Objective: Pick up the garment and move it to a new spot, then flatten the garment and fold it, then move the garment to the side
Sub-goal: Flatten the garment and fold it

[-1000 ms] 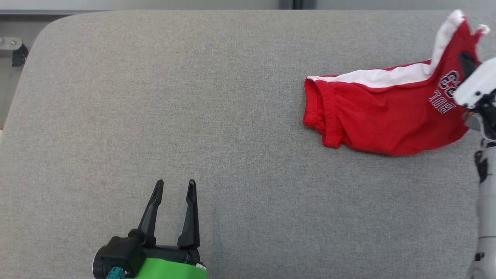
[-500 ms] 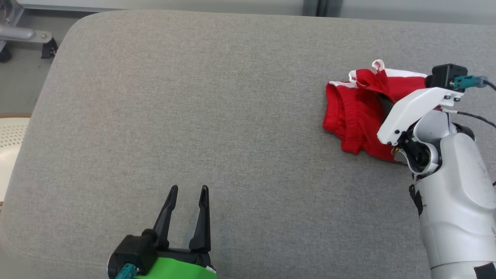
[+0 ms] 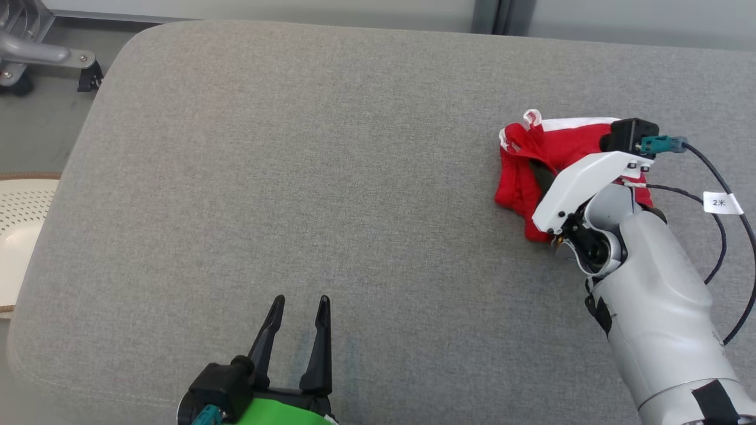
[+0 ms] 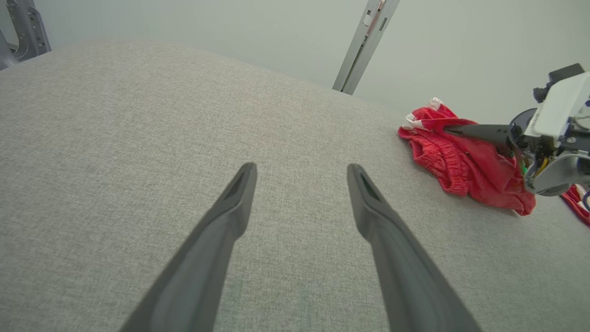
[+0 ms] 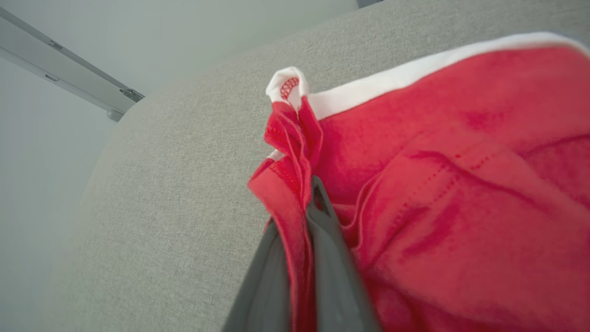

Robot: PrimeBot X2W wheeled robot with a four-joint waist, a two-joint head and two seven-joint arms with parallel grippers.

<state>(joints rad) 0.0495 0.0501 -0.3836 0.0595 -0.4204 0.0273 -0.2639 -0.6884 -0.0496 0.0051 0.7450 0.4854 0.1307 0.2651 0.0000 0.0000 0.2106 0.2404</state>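
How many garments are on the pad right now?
1. The red garment with white trim lies bunched on the right side of the grey pad, pinched in the shut right gripper. The right arm covers part of it, so anything under there is hidden.

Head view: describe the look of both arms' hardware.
The right forearm is rounded pale grey, with a white wrist bracket, teal connector and black cables carrying a white tag. The left gripper has two long tapered black fingers on a green housing.
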